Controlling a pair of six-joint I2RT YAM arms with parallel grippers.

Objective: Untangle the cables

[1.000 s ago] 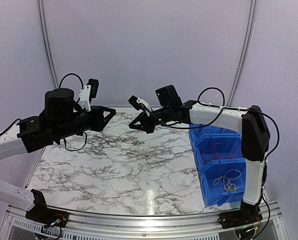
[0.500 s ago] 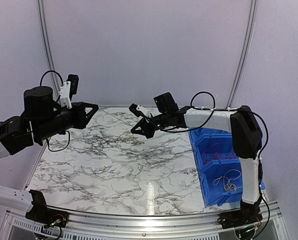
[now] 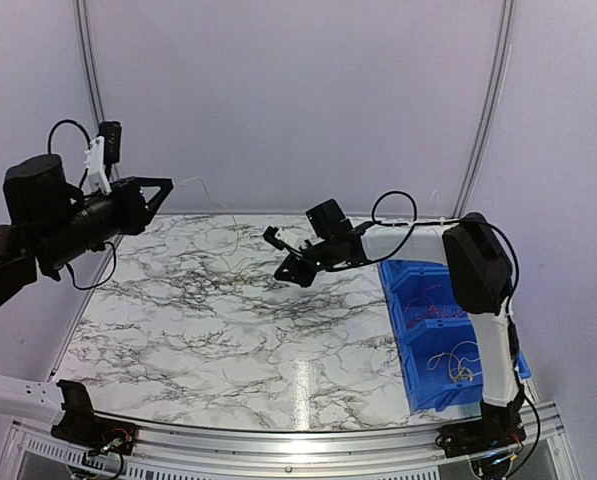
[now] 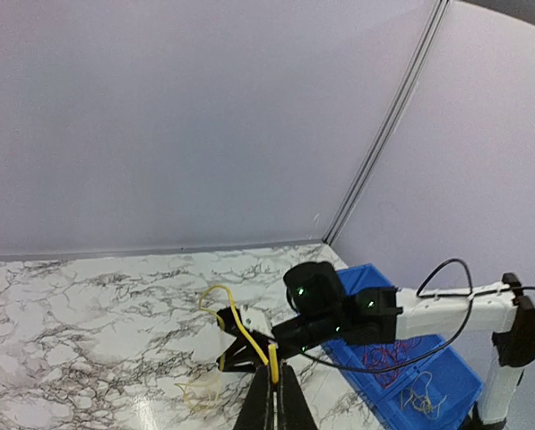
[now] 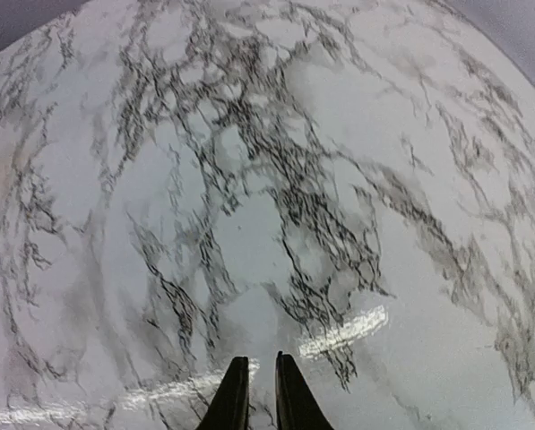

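My left gripper (image 3: 168,184) is raised high at the left and shut on one thin yellow cable (image 3: 229,212). The cable arcs to the right from the fingers and hangs down loose over the table. In the left wrist view the cable (image 4: 219,287) loops up from the closed fingertips (image 4: 273,365). My right gripper (image 3: 284,270) sits low over the marble table's middle. In the right wrist view its fingers (image 5: 237,385) show only a narrow gap, with nothing between them. More cables lie in the blue bins: red and purple ones (image 3: 433,303) and yellow ones (image 3: 458,360).
A row of blue bins (image 3: 398,300) stands along the table's right edge and also shows in the left wrist view (image 4: 375,278). The right arm (image 3: 418,240) reaches across the back right. Lilac walls enclose the back and sides.
My left arm has risen and pulled back to the left with the yellow cable. The cable, stretched between both grippers before, now hangs free of the right gripper, which has dropped toward the table.
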